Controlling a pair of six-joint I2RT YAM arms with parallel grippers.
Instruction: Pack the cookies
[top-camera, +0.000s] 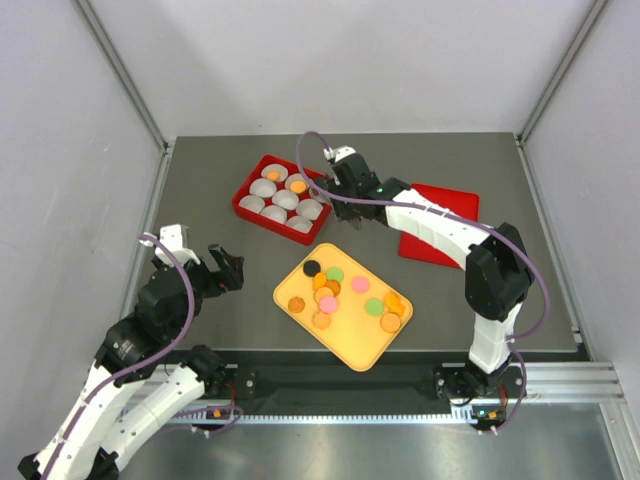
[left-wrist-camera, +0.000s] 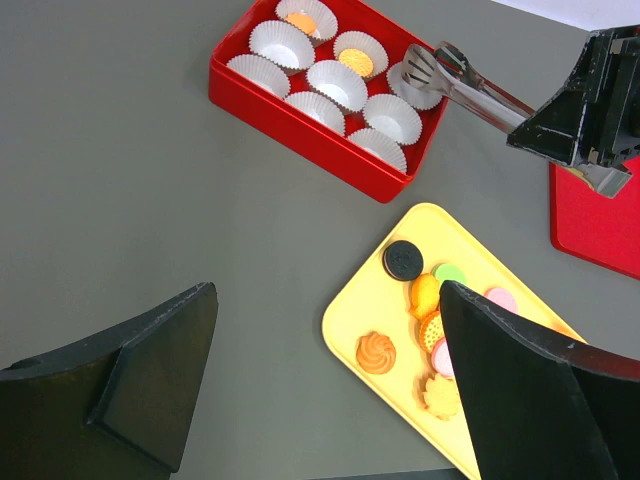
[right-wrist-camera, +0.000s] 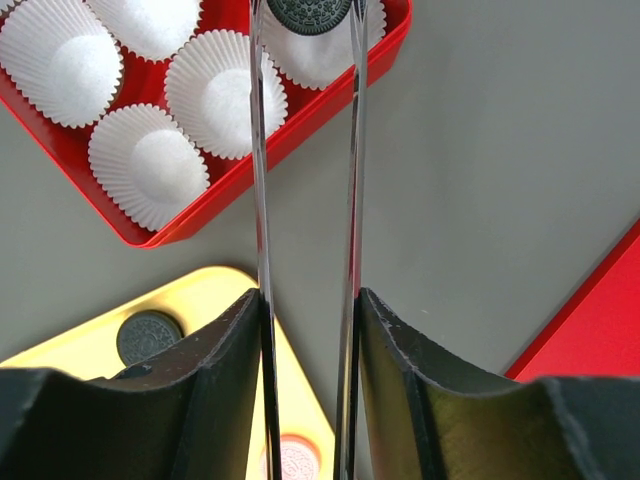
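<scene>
Black cookie (right-wrist-camera: 310, 12) between tongs (right-wrist-camera: 258, 150) tips, upper part cut off.

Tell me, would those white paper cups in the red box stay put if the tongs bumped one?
Probably not firmly. The paper cups look thin and pleated, so likely very light and easily crumpled or tipped. They sit packed side by side in the red box, whose walls may stop a nudged one sliding far.
</scene>
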